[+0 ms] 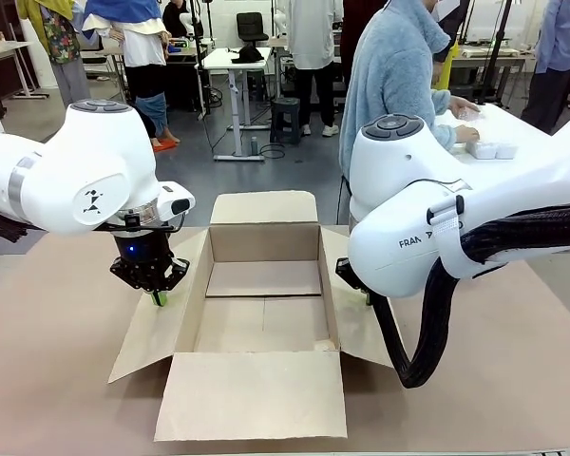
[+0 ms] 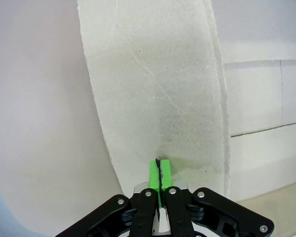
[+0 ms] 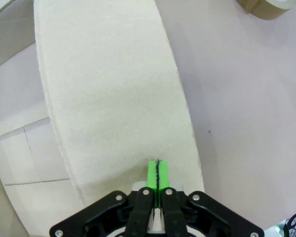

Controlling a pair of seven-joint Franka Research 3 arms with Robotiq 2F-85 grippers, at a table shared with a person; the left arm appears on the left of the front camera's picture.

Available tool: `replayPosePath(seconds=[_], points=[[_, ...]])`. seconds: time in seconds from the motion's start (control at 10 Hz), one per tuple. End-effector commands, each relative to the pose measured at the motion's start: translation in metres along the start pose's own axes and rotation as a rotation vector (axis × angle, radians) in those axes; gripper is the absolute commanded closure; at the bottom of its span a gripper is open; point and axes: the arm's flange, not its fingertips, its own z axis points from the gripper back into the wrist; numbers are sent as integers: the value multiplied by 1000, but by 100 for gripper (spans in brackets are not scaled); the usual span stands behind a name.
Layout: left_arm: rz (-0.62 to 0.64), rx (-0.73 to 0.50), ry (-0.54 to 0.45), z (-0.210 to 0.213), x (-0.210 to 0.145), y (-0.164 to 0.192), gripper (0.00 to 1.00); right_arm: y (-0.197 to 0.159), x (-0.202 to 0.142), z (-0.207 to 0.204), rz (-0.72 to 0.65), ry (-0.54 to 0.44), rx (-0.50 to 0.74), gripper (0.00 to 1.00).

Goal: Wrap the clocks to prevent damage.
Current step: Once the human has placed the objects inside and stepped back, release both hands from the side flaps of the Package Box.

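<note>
Near flap (image 1: 252, 394) lies flat toward you. Left gripper (image 1: 158, 298): pads pressed together on nothing, tip down on the left flap (image 1: 157, 337). Right gripper (image 3: 158, 173): likewise closed and empty, on the right flap (image 3: 113, 98). This probably pins the box (image 1: 264, 242) open for packing. Beyond, a person (image 1: 389, 85) handles small white items (image 1: 494, 149) on the far table (image 1: 541, 128), well apart from both grippers. You cannot tell whether those are clocks.

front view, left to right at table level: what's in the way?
left arm → left pincer, shut, tip down at the box's left flap → open cardboard box → right arm
</note>
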Motion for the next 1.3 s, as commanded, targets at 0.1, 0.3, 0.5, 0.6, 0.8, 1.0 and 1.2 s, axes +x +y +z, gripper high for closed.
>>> replayPosePath(seconds=[0.1, 0.3, 0.5, 0.6, 0.8, 1.0, 1.2], points=[[-10, 13, 4, -1, -1, -1, 100, 1, -1, -2, 1, -1, -5, 99], [-10, 13, 4, -1, -1, -1, 100, 1, -1, -2, 1, -1, -5, 99], [-10, 13, 4, -1, -1, -1, 100, 1, -1, -2, 1, -1, -5, 99], [-10, 13, 4, -1, -1, -1, 100, 1, -1, -2, 1, -1, -5, 99], [-10, 13, 4, -1, -1, -1, 100, 1, -1, -2, 1, -1, -5, 99], [-10, 13, 4, -1, -1, -1, 100, 1, -1, -2, 1, -1, -5, 99], [-10, 13, 4, -1, -1, -1, 100, 1, -1, -2, 1, -1, -5, 99]])
